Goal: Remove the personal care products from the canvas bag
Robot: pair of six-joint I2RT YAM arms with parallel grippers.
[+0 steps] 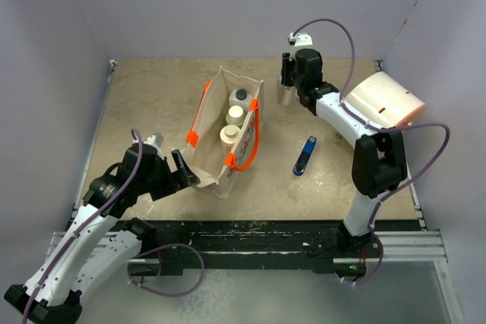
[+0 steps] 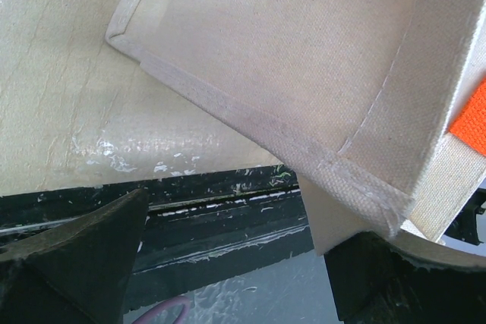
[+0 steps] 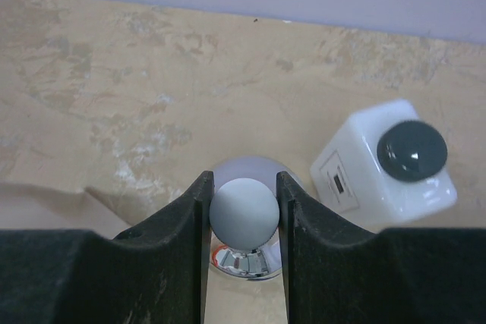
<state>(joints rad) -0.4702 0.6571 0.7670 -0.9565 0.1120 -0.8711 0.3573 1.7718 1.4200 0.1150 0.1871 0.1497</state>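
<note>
Five bottles (image 1: 236, 114), one bag (image 1: 215, 108), one stick (image 1: 304, 155)

The desk (image 1: 152, 104) is mottled beige, with a dark strip along its near edge. The canvas bag (image 1: 209, 149) stands left of centre. A flat blue stick (image 1: 304, 155) lies right of centre. By the far edge stand a silver-capped bottle (image 3: 241, 214) and, just beside it, a white squarish bottle (image 3: 383, 168). A cream cylinder (image 1: 383, 100) rests by the right edge.
</note>
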